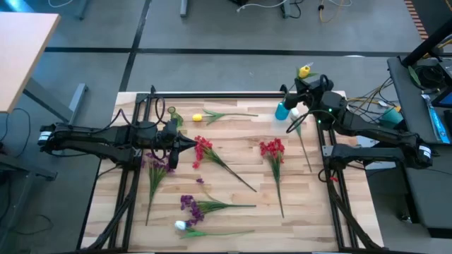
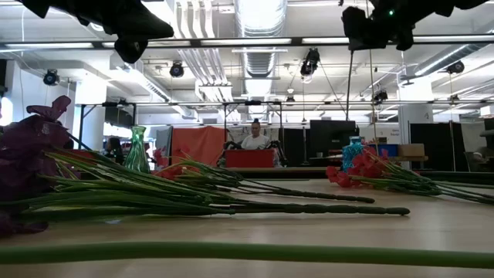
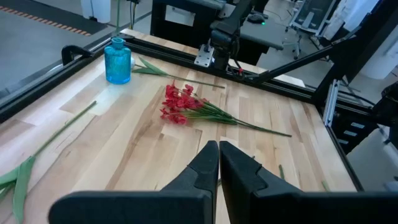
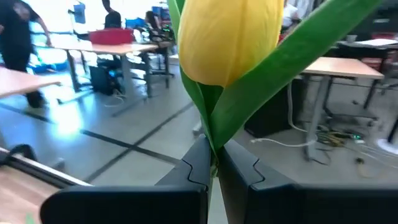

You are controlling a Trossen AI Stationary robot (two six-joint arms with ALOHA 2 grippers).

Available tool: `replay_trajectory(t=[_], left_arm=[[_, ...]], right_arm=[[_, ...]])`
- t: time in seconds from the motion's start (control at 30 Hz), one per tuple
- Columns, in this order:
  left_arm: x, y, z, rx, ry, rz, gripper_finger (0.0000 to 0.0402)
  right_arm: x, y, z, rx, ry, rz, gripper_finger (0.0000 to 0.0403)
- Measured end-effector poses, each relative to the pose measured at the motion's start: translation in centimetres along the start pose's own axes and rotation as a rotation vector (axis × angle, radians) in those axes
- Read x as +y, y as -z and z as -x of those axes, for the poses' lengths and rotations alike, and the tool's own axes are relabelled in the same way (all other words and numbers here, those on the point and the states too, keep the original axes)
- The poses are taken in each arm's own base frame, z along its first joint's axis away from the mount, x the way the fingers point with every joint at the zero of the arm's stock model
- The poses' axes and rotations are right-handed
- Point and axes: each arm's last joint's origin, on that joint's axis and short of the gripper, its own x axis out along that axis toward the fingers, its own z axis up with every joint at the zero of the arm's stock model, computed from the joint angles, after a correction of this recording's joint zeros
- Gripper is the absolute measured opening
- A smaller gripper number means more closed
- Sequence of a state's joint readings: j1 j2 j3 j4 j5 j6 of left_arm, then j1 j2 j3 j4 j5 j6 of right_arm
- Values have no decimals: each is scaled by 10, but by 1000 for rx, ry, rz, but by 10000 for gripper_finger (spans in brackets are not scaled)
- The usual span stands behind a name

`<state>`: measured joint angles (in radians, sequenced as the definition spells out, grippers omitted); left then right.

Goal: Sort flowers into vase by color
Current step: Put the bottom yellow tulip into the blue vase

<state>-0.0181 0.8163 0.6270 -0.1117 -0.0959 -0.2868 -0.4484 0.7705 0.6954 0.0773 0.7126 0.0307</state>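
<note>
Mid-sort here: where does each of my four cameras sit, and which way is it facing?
High: overhead, straight down on the table; both arms show.
Low: table height, looking across flower stems into the room; arms overhead.
Left wrist: past the left gripper, shut, toward the blue vase and red flowers.
Right wrist: past the right gripper, shut on a yellow tulip.
High and left wrist share the blue vase.
</note>
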Motion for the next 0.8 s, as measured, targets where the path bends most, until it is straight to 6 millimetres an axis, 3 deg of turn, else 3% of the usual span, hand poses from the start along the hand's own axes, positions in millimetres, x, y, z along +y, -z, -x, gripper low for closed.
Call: replay_trajectory(t=[0.3,0.6,0.8], left_arm=[[0,0,0,-4,1,11,0],[0,-1,0,-4,1,11,0],[0,-1,0,-4,1,11,0]], right_arm=[[-8,18,-14,42,122,18,12],[-7,1,-14,2,83,-1,13],[-7,5,-14,41,65,19,13]])
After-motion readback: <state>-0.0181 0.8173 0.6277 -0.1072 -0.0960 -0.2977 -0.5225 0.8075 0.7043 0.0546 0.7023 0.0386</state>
